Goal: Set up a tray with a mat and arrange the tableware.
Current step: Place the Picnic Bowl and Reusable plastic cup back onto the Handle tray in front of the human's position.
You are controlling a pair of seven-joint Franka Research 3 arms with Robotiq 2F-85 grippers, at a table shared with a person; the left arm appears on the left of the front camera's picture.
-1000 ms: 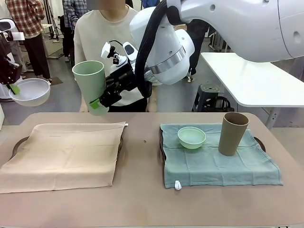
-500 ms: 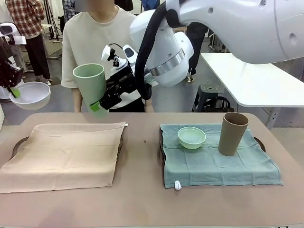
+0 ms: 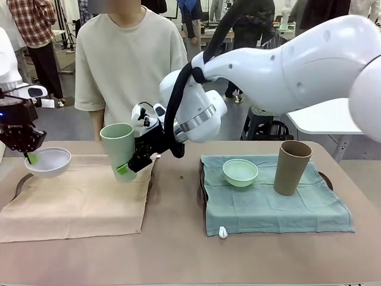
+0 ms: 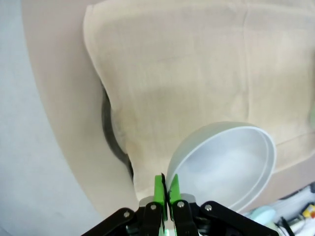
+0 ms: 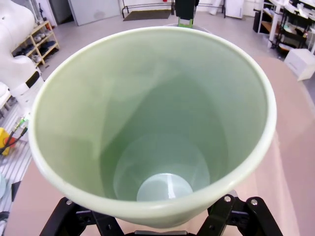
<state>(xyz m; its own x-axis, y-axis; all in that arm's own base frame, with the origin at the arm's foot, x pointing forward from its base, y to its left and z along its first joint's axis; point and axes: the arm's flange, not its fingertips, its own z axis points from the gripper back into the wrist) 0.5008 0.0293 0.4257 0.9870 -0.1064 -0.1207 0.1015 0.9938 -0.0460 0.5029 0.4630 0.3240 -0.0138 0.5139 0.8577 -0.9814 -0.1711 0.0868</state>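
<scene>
Left claw (image 3: 28, 156) clamped on the rim of the white bowl (image 3: 49, 162), green pads (image 4: 160, 188) pinched either side of the wall with almost no gap. Bowl carried mouth up, hanging over the far left corner of the beige mat (image 3: 77, 193); still clear of the cloth. Dark tray rim (image 4: 109, 130) peeking out from under the same mat at its left edge.

Right of the bowl, over the far right corner of the beige mat: pale-green tumbler (image 3: 119, 149), gripped low on its wall by the right claw (image 3: 124, 169), arm reaching across from the right. Tumbler nearly upright, mouth up, long axis leaning slightly; base looking close to the cloth but probably not yet down. Seen from the right wrist, nothing inside the tumbler (image 5: 152, 128).

Key relation for the coming move: both pieces sit directly above the beige mat, each in the claw nearer its own corner, so a short straight drop seems all that is needed, tumbler axis brought vertical first.

Further right of the beige mat, on the blue-green mat (image 3: 274, 199): mint-green bowl (image 3: 240, 172) and brown tumbler (image 3: 292, 167), standing apart, already placed. Beyond the bench (image 3: 178, 250), a person in a pale shirt (image 3: 128, 59).
</scene>
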